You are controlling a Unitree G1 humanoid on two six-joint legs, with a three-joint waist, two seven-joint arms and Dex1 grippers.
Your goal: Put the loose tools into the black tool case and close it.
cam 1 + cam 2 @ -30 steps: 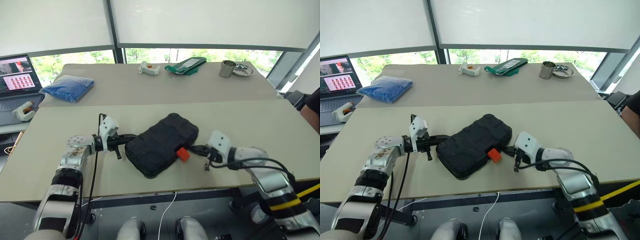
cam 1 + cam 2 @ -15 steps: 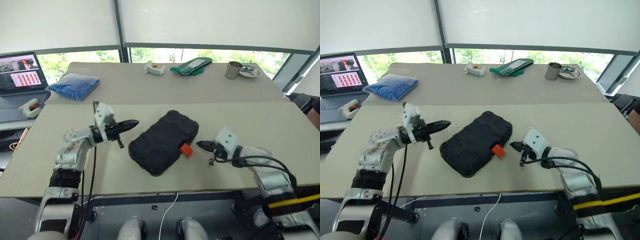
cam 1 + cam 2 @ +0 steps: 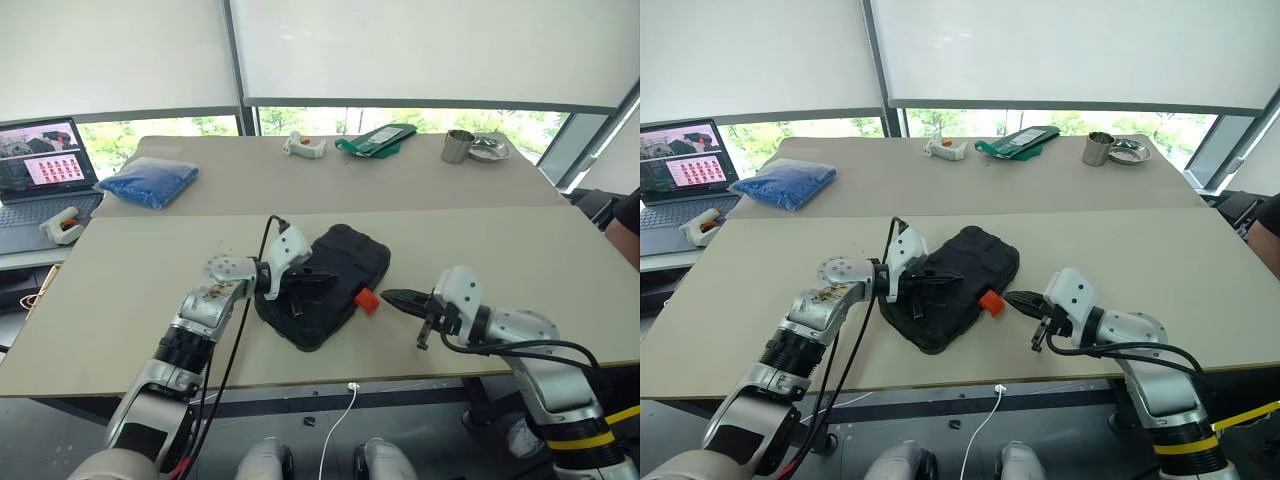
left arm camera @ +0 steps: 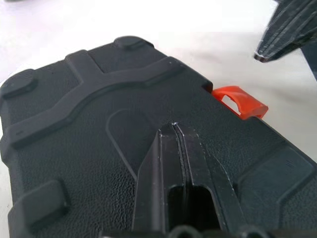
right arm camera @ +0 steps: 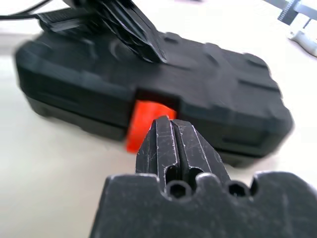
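Black tool case lay shut on the near surface, set diagonally, long axis running roughly 1 to 7 o'clock. Small orange latch stuck out from its edge on the 4 o'clock side.

Left tool had its fingers pressed together, holding nothing, tip over the case lid and pointing toward 3 o'clock. A second ago it stood off the case's 9 o'clock edge; half a second ago it was lifted clear and apart from the case; now it had swung across onto the lid area. In the left wrist view the closed fingers sat just over the moulded lid; contact with the lid could not be told.

Right tool was also pinched closed and empty, pointing toward 9 o'clock at the latch, tip just beside it with a small gap of bare surface between. A second ago its tip was right against the latch side of the case; it had since drawn back a little. In the right wrist view its fingers lined up with the orange latch.

Case looked unmoved on the surface across the three moments; the overall picture shift was the head camera's.

On the far surface: blue cloth bundle at 10 o'clock, dark green pouch at 12, metal cup at 1. Open laptop at far 9 o'clock.
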